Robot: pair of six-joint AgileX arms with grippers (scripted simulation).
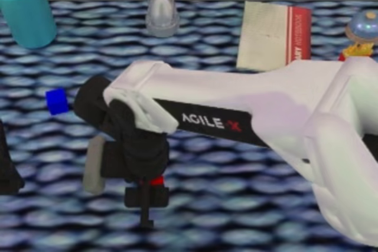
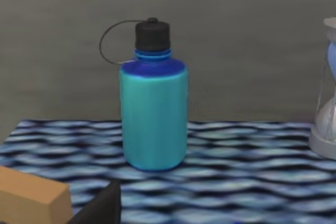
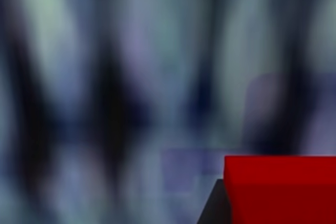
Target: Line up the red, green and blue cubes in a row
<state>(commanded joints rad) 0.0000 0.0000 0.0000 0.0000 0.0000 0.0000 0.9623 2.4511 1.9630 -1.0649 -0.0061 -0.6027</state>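
Right claw (image 1: 155,186) on one red cube (image 1: 156,180)

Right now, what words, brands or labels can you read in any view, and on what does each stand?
"AGILE X" in white, with a red X, on the black strip along the right arm, top view.
The notebook's red spine carries small print, too blurred to read.
The bottle, the hourglass and the cubes show no text.

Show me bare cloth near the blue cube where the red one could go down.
Bare cloth lies beside the blue cube toward the bottle, and along the near edge below the right gripper, which carries the red cube. The far edge is crowded: bottle, hourglass, notebook, toy. Green cube not visible.
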